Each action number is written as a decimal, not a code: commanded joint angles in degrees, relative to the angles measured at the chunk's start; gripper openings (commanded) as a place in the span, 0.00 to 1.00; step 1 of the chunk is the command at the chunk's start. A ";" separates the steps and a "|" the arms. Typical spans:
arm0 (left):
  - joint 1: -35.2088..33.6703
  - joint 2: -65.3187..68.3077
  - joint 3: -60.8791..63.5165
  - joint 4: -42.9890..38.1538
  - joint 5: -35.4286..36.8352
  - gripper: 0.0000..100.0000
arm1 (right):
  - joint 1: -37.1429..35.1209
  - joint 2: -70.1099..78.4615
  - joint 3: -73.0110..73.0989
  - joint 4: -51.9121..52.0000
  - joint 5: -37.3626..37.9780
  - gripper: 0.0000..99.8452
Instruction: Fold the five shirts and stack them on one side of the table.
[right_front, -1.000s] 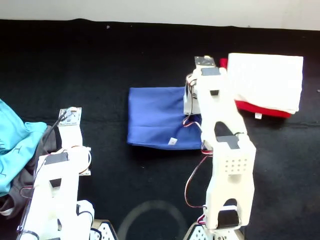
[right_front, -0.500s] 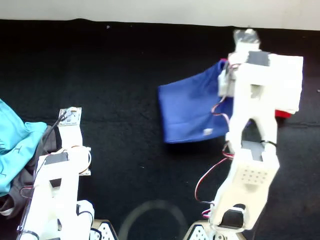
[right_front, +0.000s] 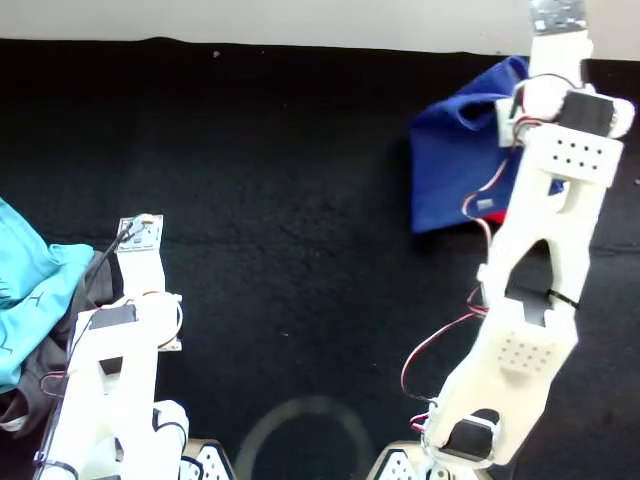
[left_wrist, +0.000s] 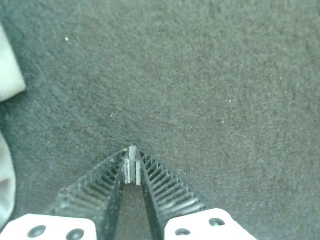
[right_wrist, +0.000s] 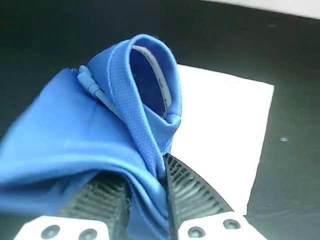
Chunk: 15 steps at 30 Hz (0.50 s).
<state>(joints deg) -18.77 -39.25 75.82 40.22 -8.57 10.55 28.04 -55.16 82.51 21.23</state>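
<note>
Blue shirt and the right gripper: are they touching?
Touching. The right wrist view shows the right gripper shut on a bunched fold of the blue shirt, with no gap between them.

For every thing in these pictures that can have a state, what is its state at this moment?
blue shirt: bunched, hanging from the right gripper.
right gripper: shut on the blue shirt.
white shirt: folded, lying flat on the folded red shirt.
teal shirt: unfolded, crumpled beside the left arm.
dark grey shirt: unfolded, partly under the teal shirt.
left gripper: shut, empty, over bare table.
</note>
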 joint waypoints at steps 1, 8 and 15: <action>-0.48 0.48 -1.19 -0.79 0.35 0.01 | 3.91 -0.84 -3.56 -3.82 0.53 0.01; -0.48 0.48 -1.19 -0.79 0.35 0.01 | 10.07 10.33 -3.82 -12.18 0.62 0.01; -0.48 0.48 -1.19 -0.79 0.35 0.01 | 12.79 16.92 -3.82 -20.26 6.42 0.01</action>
<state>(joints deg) -18.77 -39.25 75.82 40.22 -8.57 21.63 44.84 -55.96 65.89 25.19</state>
